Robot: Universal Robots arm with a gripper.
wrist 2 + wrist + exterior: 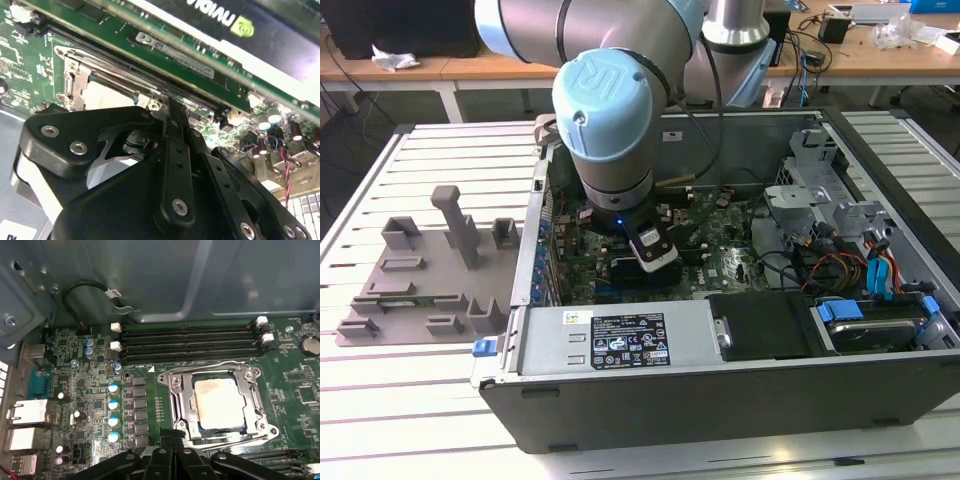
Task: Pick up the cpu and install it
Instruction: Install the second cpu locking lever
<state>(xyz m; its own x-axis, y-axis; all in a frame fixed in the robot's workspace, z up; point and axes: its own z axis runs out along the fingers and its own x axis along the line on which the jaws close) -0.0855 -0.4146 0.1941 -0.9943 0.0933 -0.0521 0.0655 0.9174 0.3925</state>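
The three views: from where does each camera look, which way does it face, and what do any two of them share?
Exterior view: off the arm, above the open computer case, facing down; shows the arm's blue joint.
First wrist view: rides on the arm, faces the green board with the cpu lying in its socket; end effector at the edge.
Second wrist view: on the arm, low, looks across the end effector to the socket.
Both wrist views share socket and end effector.

Cpu [218,402] seated in socket [181,405]
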